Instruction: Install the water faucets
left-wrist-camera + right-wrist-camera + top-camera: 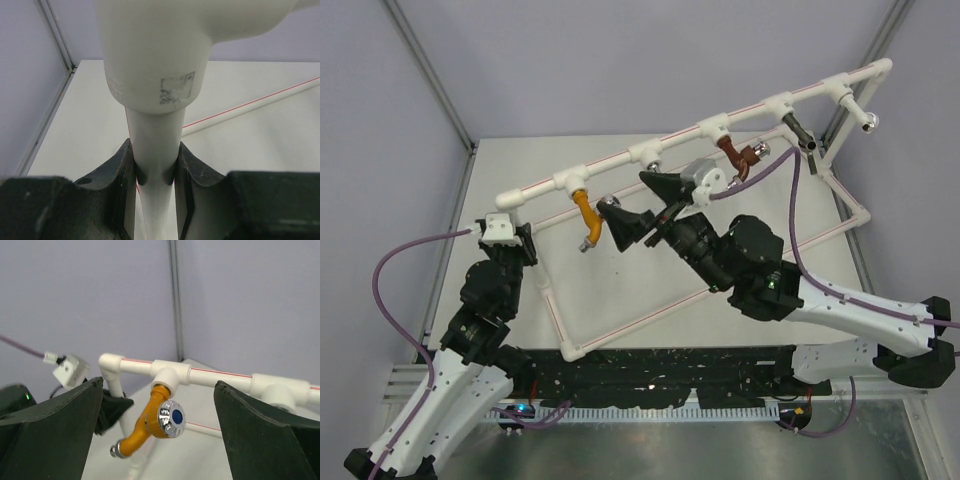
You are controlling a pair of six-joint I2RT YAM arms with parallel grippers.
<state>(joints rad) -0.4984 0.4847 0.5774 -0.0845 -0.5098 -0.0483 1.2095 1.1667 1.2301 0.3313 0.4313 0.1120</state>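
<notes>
Top external view: a white pipe frame (712,127) stands across the table (610,290). The orange-yellow tap (585,215) hangs from a tee left of centre, with a reddish-brown tap (733,155) further right along the rail. The left gripper (510,240) clamps the frame near its left corner. The right gripper (642,205) sits just right of the orange-yellow tap, its fingers spread wide and touching nothing.

Left wrist view: the fingers (122,175) of the left gripper (155,175) pinch an upright pipe (155,140) at centre frame, just below a white elbow fitting (155,50).

Right wrist view: the right gripper (159,390) has its dark fingers (55,425) far apart at the two lower corners. The orange-yellow tap (142,427) hangs between them but beyond, at lower centre, its silver knob (171,417) with the blue centre facing the camera
</notes>
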